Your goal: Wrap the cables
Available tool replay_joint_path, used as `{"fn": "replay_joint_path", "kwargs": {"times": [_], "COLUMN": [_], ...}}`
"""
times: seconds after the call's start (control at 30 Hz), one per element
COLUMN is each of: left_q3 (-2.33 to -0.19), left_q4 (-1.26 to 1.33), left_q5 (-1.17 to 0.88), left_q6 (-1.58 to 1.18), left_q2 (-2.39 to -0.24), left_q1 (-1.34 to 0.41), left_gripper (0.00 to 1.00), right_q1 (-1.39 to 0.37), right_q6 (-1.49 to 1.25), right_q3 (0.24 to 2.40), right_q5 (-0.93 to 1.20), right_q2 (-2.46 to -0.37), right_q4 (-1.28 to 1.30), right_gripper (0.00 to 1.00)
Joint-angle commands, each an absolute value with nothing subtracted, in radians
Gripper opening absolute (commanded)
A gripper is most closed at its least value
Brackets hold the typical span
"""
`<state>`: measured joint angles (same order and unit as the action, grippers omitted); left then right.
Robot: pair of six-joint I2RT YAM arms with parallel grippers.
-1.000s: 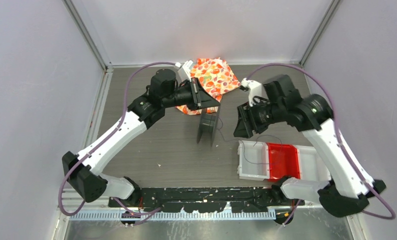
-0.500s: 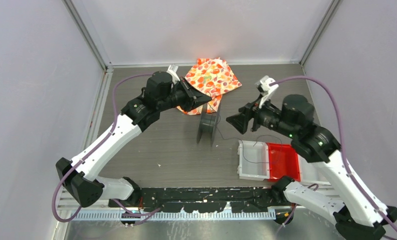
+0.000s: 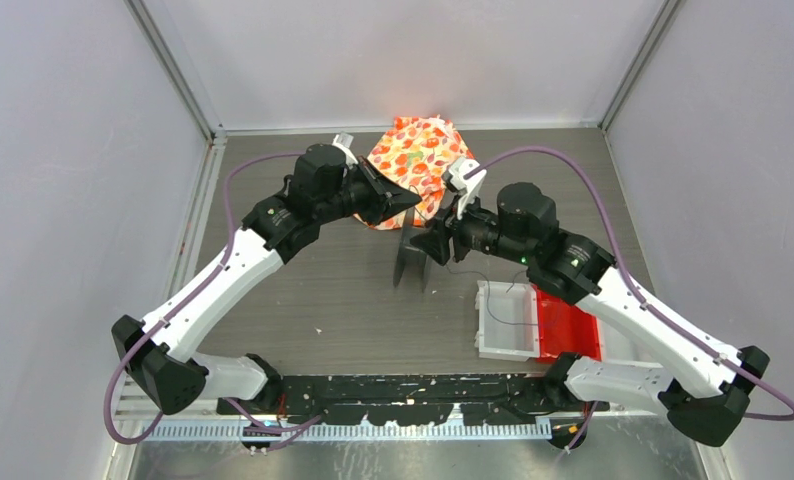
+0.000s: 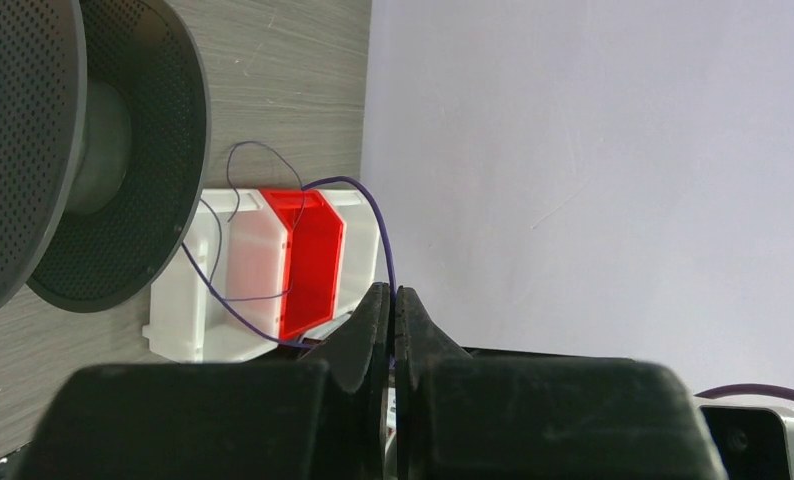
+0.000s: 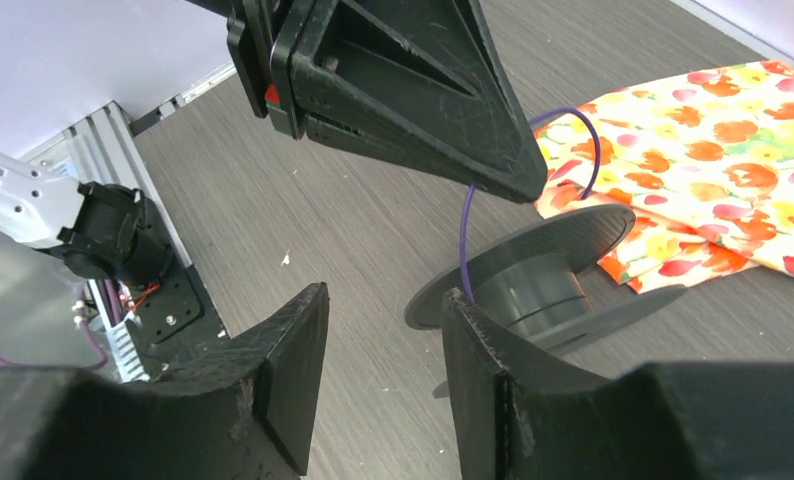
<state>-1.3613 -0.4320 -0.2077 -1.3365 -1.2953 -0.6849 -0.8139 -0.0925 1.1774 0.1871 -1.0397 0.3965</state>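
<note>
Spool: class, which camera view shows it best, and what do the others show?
Right wrist view: the spool shows both flanges and the hub, with the cable running down to it. The left wrist view crops it at the frame edge; the top view shows it small, beside the right claw.

Orange floral cloth (image 3: 425, 150) on the grey table (image 3: 323, 290) — white bin (image 3: 493, 345) touching red bin (image 3: 558, 330).

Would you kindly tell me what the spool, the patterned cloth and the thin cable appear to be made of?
The spool looks like matte dark grey plastic: rigid flanges with fine perforations. The cloth seems printed woven fabric, lying in soft folds. The cable is probably plastic-sheathed wire: smooth, holding springy curves.
</note>
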Motion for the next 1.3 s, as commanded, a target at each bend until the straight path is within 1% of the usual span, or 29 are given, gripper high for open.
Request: {"fn": "replay_joint_path", "kwargs": {"times": [0.0, 0.07, 0.17, 0.2, 0.27, 0.3, 0.33, 0.37, 0.4, 0.47, 0.5, 0.57, 0.6, 0.63, 0.67, 0.8, 0.93, 0.97, 1.03, 1.07, 1.13, 1.2, 1.27], "left_q3": [-1.384, -1.382, -1.379, -1.378, -1.373, -1.368, -1.360, -1.349, -1.339, -1.324, -1.324, -1.319, -1.315, -1.304, -1.293, -1.283, -1.269, -1.264, -1.253, -1.247, -1.239, -1.231, -1.225], "left_q4": [-0.424, -0.419, -0.414, -0.413, -0.410, -0.404, -0.389, -0.371, -0.354, -0.347, -0.354, -0.371, -0.368, -0.350, -0.320, -0.287, -0.307, -0.316, -0.331, -0.335, -0.354, -0.371, -0.389], "left_q5": [-0.192, -0.193, -0.195, -0.194, -0.196, -0.198, -0.199, -0.198, -0.201, -0.200, -0.199, -0.191, -0.191, -0.198, -0.203, -0.216, -0.197, -0.192, -0.178, -0.173, -0.166, -0.166, -0.171], "left_q6": [-1.350, -1.353, -1.353, -1.353, -1.353, -1.352, -1.352, -1.350, -1.345, -1.335, -1.321, -1.305, -1.300, -1.295, -1.293, -1.296, -1.284, -1.281, -1.270, -1.263, -1.249, -1.237, -1.218], "left_q2": [-1.279, -1.278, -1.274, -1.273, -1.270, -1.267, -1.264, -1.258, -1.253, -1.243, -1.238, -1.222, -1.217, -1.205, -1.197, -1.191, -1.174, -1.168, -1.151, -1.140, -1.118, -1.100, -1.084], "left_q1": [-0.686, -0.686, -0.686, -0.686, -0.686, -0.686, -0.686, -0.685, -0.683, -0.678, -0.672, -0.664, -0.660, -0.658, -0.658, -0.658, -0.653, -0.649, -0.641, -0.635, -0.617, -0.591, -0.563], "left_gripper": [0.01, 0.01, 0.01, 0.01, 0.01, 0.01, 0.01, 0.01, 0.03, 0.20, 0.25, 0.28, 0.26, 0.08, 0.01, 0.01, 0.01, 0.01, 0.01, 0.01, 0.00, 0.01, 0.01], "right_q1": [-0.834, -0.835, -0.835, -0.835, -0.835, -0.835, -0.835, -0.836, -0.835, -0.834, -0.832, -0.832, -0.830, -0.829, -0.828, -0.827, -0.816, -0.808, -0.791, -0.781, -0.760, -0.744, -0.743], "right_q6": [-0.062, -0.056, -0.054, -0.054, -0.059, -0.063, -0.070, -0.069, -0.069, -0.076, -0.077, -0.087, -0.092, -0.098, -0.104, -0.128, -0.152, -0.164, -0.189, -0.198, -0.220, -0.233, -0.267], "right_q3": [1.184, 1.183, 1.181, 1.178, 1.177, 1.177, 1.178, 1.181, 1.185, 1.190, 1.185, 1.173, 1.171, 1.170, 1.170, 1.159, 1.145, 1.141, 1.124, 1.114, 1.100, 1.083, 1.050], "right_q5": [0.100, 0.091, 0.066, 0.058, 0.053, 0.047, 0.041, 0.041, 0.049, 0.068, 0.082, 0.104, 0.116, 0.125, 0.135, 0.154, 0.015, -0.061, -0.183, -0.236, -0.311, -0.296, -0.249], "right_q2": [-1.060, -1.067, -1.072, -1.071, -1.066, -1.063, -1.062, -1.060, -1.060, -1.051, -1.043, -1.031, -1.027, -1.027, -1.027, -1.026, -0.986, -0.968, -0.927, -0.904, -0.870, -0.847, -0.829], "right_q4": [0.286, 0.283, 0.284, 0.281, 0.277, 0.277, 0.283, 0.292, 0.307, 0.338, 0.348, 0.368, 0.378, 0.387, 0.393, 0.385, 0.412, 0.428, 0.489, 0.510, 0.608, 0.694, 0.753], "right_gripper": [0.48, 0.43, 0.39, 0.35, 0.20, 0.08, 0.01, 0.01, 0.01, 0.01, 0.01, 0.01, 0.00, 0.01, 0.01, 0.01, 0.01, 0.07, 0.39, 0.46, 0.54, 0.56, 0.63]}}
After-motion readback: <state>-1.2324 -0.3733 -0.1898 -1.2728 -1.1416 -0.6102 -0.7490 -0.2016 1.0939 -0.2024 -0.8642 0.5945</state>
